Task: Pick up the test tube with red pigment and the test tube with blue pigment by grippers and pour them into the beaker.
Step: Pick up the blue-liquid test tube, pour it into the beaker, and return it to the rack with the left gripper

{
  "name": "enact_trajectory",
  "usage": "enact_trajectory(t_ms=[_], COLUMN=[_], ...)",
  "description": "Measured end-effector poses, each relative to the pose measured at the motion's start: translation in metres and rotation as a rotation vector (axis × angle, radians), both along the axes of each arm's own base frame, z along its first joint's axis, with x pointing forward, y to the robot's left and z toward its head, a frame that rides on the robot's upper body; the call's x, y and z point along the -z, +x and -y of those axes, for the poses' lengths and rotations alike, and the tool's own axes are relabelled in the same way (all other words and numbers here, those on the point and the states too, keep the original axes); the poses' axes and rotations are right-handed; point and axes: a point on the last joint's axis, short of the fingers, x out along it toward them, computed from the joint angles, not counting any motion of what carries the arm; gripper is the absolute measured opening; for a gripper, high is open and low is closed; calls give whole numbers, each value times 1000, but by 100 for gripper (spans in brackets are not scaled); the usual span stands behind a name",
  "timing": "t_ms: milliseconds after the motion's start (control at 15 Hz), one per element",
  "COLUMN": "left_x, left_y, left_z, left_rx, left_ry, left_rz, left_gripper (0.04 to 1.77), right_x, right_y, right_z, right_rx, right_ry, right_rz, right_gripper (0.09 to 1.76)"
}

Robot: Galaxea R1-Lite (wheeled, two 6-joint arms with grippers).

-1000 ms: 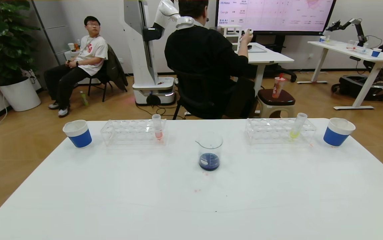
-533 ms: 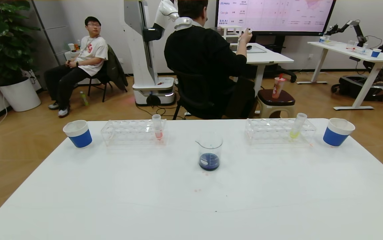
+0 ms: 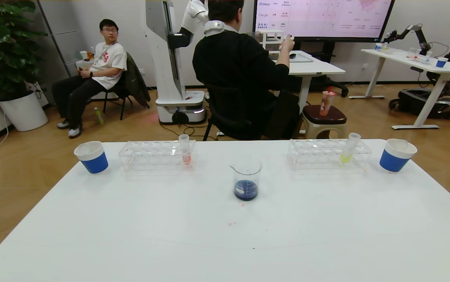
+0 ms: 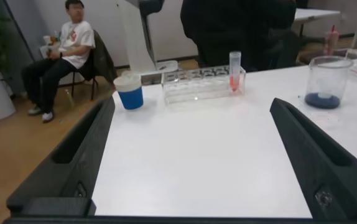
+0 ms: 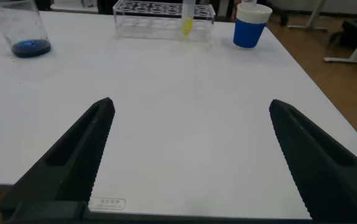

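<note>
The beaker (image 3: 246,180) stands at the table's middle with dark blue liquid in its bottom; it also shows in the left wrist view (image 4: 328,81) and the right wrist view (image 5: 24,31). The test tube with blue pigment is out of view. A tube with pinkish-red liquid (image 3: 185,150) stands in the left rack (image 3: 146,156). Neither gripper shows in the head view. My left gripper (image 4: 192,106) is open and empty over bare table near the front left. My right gripper (image 5: 191,104) is open and empty over bare table near the front right.
A yellow-green tube (image 3: 348,150) leans in the right rack (image 3: 319,154). Blue-and-white paper cups stand at the far left (image 3: 91,156) and far right (image 3: 396,154). Small pink drops (image 3: 231,224) lie in front of the beaker. People sit beyond the table.
</note>
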Motion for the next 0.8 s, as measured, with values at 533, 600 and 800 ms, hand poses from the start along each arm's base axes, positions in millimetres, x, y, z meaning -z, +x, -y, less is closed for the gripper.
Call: enact_trajectory(t_ms=[533, 600, 800], left_x=[43, 43, 43], left_y=[12, 12, 12], left_z=[0, 0, 0], left_rx=[-14, -17, -16], left_ry=[-20, -30, -65], left_rz=[-218, -217, -215], left_gripper=[174, 174, 174], right_x=[0, 0, 0], right_y=[0, 0, 0], right_z=[0, 0, 0], right_rx=[1, 1, 1], right_ry=[5, 5, 5], right_rz=[2, 1, 1], right_gripper=[174, 174, 174])
